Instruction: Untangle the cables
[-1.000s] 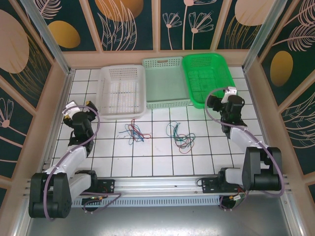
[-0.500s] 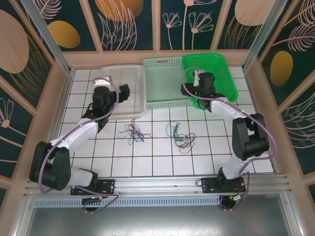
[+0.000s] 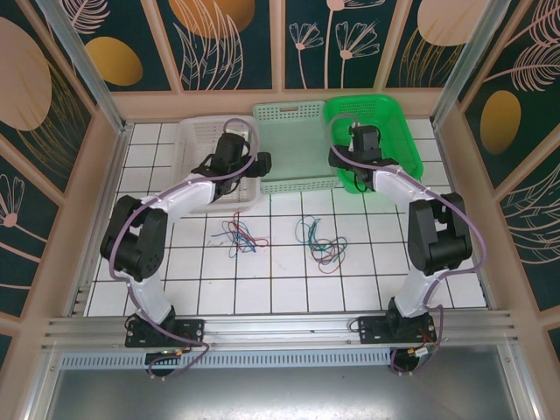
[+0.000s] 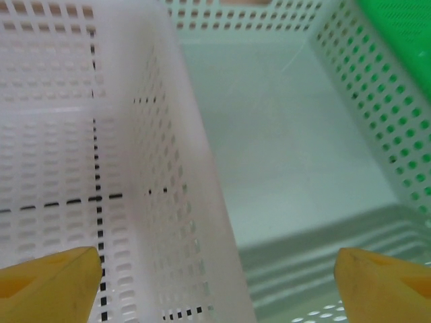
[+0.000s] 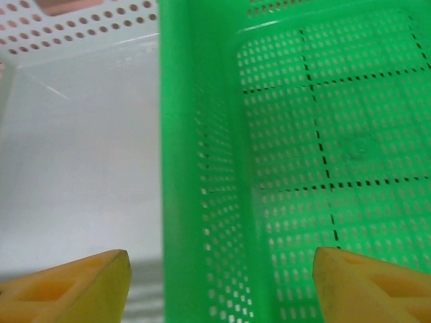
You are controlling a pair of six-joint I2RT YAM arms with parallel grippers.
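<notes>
Top external: cables [image 3: 238,234] in two tangles on white tiled table [image 3: 367,271].

Both arms reach far forward, left gripper [image 4: 215,266] and right gripper [image 5: 222,264] spread wide.

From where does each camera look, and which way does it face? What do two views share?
Top external: above, behind the bases, facing down on table, cables, white basket, pale green basket, green basket; left arm and right arm show.
Left wrist: on left arm, facing where white and pale green baskets meet; yellow jaws open.
Right wrist: on right arm, facing where pale green and green baskets meet; yellow jaws open.
Shared: both wrist views see the pale green basket.
</notes>
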